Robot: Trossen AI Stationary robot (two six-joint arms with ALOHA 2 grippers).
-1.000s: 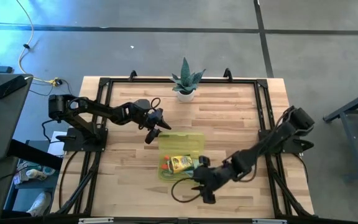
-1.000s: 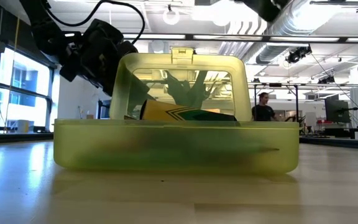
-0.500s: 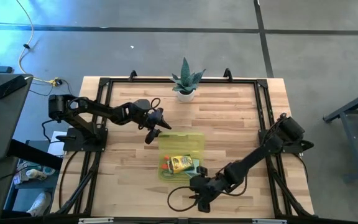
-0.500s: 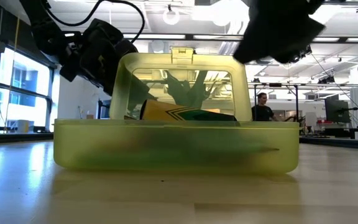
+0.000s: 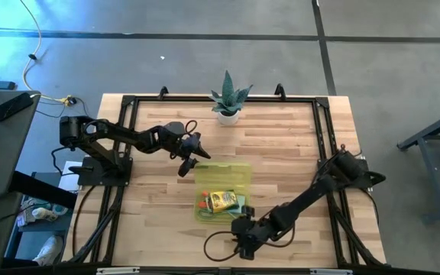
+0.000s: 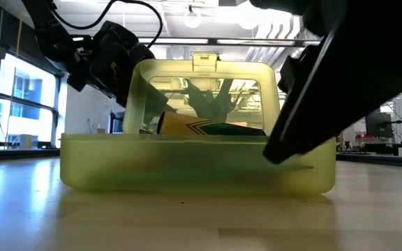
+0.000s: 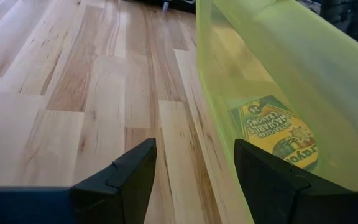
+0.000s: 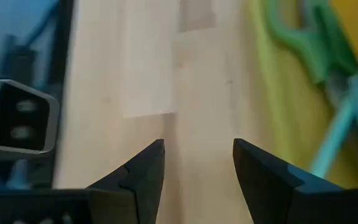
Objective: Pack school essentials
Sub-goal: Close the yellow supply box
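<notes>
A light wooden table (image 5: pixel 281 153) carries a potted plant (image 5: pixel 228 99) and an open yellow-green case (image 5: pixel 221 191).

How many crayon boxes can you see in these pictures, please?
1: the crayon box lies inside the open yellow-green case at the table's middle; others could be hidden beneath it.

Bright and even from overhead, with soft shadows on the table (image 5: pixel 281 145). Glare from ceiling lamps (image 6: pixel 192 17) and a backlit window (image 6: pixel 12 104) in the low view. Badly blurred in the right wrist view; out of focus on the near dark arm (image 6: pixel 347 77).
</notes>
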